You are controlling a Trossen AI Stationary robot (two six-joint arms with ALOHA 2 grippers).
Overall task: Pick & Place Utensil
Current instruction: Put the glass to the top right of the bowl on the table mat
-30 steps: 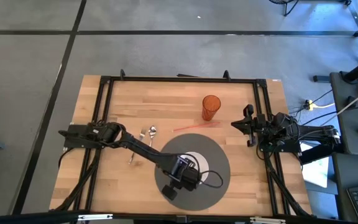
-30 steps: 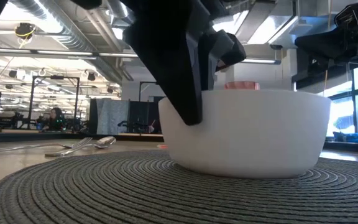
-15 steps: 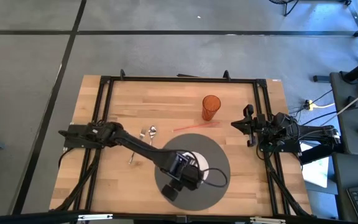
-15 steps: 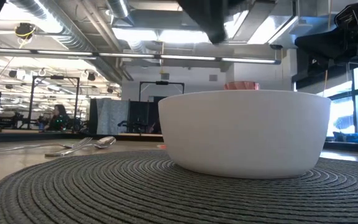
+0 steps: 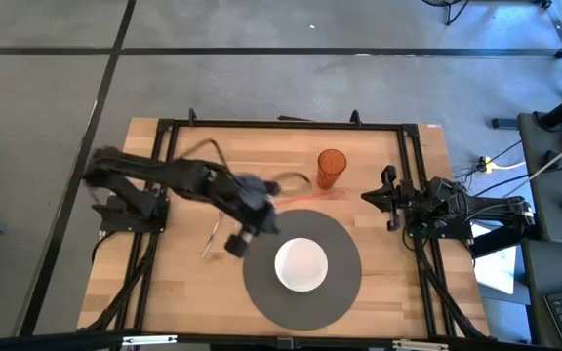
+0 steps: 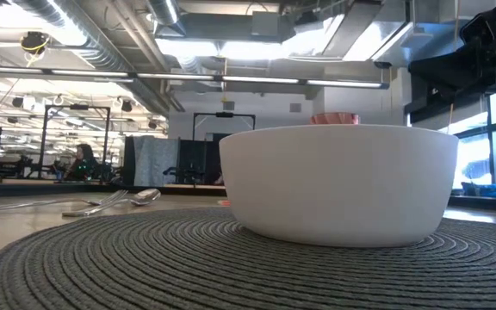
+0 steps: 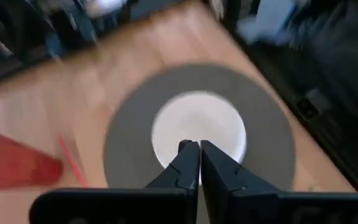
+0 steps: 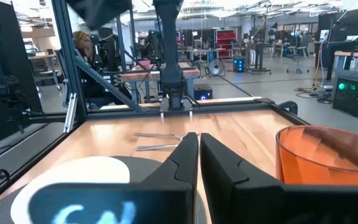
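A white bowl (image 5: 301, 264) stands on a round grey mat (image 5: 344, 292), filling the low view (image 6: 338, 185). A fork and a spoon (image 6: 119, 200) lie on the wood to the left of the mat; in the high view my left arm covers most of them. My left gripper (image 5: 236, 242) is raised above the mat's left edge, shut and empty, and its wrist view looks down on the bowl (image 7: 197, 127). My right gripper (image 5: 390, 198) waits shut at the table's right side (image 8: 199, 144).
An orange cup (image 5: 331, 168) stands at the far middle of the table, with a red straw (image 5: 305, 198) lying just in front of it. Black frame rails (image 5: 164, 146) run along the table's edges. Bare wood lies near the left edge.
My left gripper has risen fast from just over the bowl and swung toward the table's left and far side, leaving the low view upward. The bowl, covered in the high view before, now shows whole and has stayed in place.
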